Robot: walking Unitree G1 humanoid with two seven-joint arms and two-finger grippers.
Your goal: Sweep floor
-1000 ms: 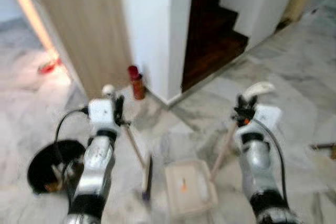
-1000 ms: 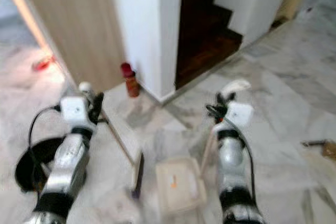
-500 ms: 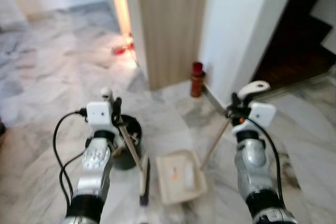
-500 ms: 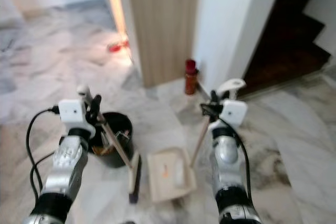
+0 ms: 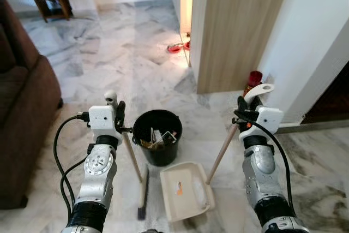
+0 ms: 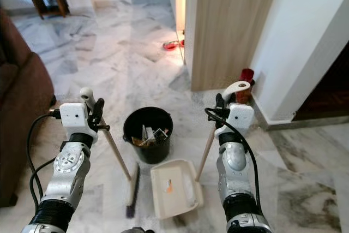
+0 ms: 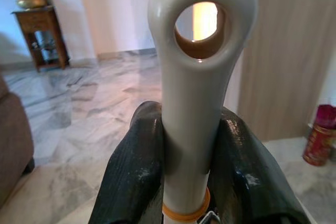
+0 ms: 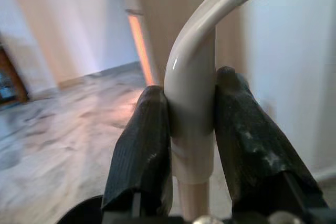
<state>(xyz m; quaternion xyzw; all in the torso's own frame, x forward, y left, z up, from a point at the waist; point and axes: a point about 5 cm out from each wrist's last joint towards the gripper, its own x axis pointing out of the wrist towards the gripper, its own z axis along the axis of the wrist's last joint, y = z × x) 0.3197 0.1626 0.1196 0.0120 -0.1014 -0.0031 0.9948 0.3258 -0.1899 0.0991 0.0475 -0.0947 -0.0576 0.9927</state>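
One broom (image 5: 143,186), one dustpan (image 5: 185,189), one black bucket (image 5: 158,135), one red canister (image 5: 254,80) and two pincers are counted.

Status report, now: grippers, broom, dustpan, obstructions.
Left gripper shut on broom handle. Right gripper shut on dustpan handle. Dustpan holds a bit of debris. Black bin stands just ahead.

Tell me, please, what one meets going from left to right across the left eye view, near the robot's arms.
Brown sofa → left gripper clamped on the broom handle → black bin → cream dustpan → right gripper clamped on the dustpan handle.
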